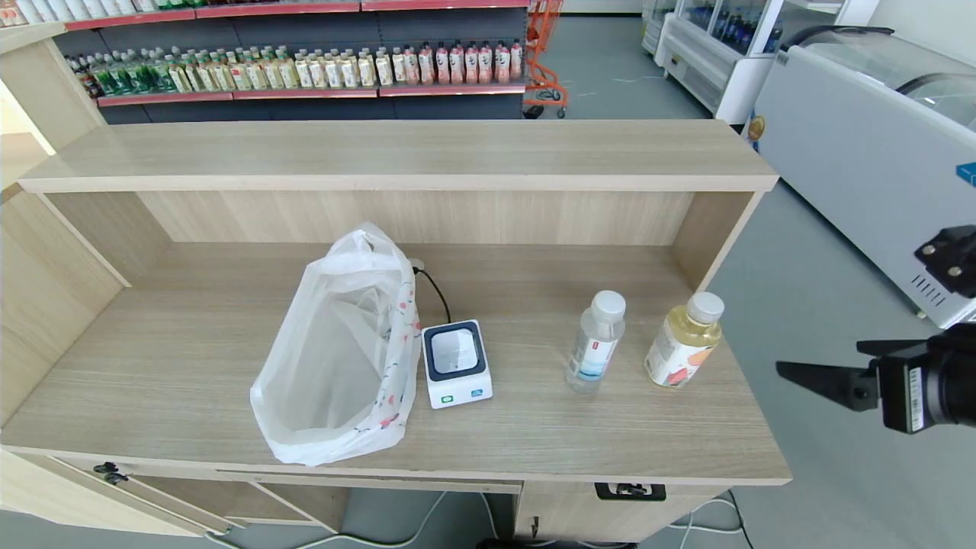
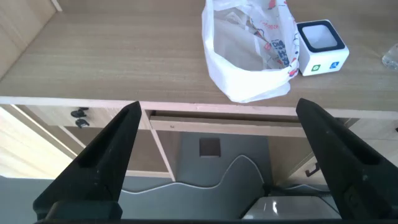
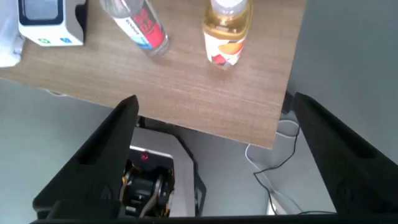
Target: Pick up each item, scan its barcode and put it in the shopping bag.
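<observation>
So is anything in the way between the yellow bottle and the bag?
Yes. On the counter the clear bottle and then the white scanner stand in a row between the yellow bottle and the bag. Lifted over them, it would probably pass freely.

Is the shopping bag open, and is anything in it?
Open, apparently empty: the shopping bag gapes with nothing visible inside; clear bottle and yellow bottle stand outside it.
</observation>
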### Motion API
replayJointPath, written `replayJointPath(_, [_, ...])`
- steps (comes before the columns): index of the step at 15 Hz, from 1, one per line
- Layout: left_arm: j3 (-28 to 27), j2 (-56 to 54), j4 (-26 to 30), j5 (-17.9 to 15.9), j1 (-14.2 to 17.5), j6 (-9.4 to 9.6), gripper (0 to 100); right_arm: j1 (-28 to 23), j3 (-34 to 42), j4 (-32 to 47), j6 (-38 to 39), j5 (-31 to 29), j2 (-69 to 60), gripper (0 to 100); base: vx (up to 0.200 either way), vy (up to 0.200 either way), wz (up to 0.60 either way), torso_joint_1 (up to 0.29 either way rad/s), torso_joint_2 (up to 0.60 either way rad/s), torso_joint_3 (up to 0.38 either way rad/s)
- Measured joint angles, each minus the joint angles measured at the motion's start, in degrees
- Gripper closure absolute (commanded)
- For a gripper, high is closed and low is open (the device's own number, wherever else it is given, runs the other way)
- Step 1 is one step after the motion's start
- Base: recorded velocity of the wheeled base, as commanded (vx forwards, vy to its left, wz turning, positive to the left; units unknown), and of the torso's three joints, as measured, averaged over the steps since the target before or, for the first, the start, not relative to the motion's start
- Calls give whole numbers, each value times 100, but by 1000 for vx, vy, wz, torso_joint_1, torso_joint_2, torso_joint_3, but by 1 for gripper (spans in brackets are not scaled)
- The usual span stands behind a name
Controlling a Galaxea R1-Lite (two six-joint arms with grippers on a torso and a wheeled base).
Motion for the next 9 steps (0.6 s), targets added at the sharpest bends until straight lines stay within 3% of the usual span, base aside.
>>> replayJointPath(5, [0, 0, 0, 0, 0, 0, 0, 601, 118, -274, -13, -23, 778, 0, 0, 0, 0, 0, 0, 0])
replayJointPath(9, [0, 0, 0, 0, 0, 0, 0, 1012, 319, -1835, 217, -670, 1616, 0, 0, 0, 0, 0, 0, 0])
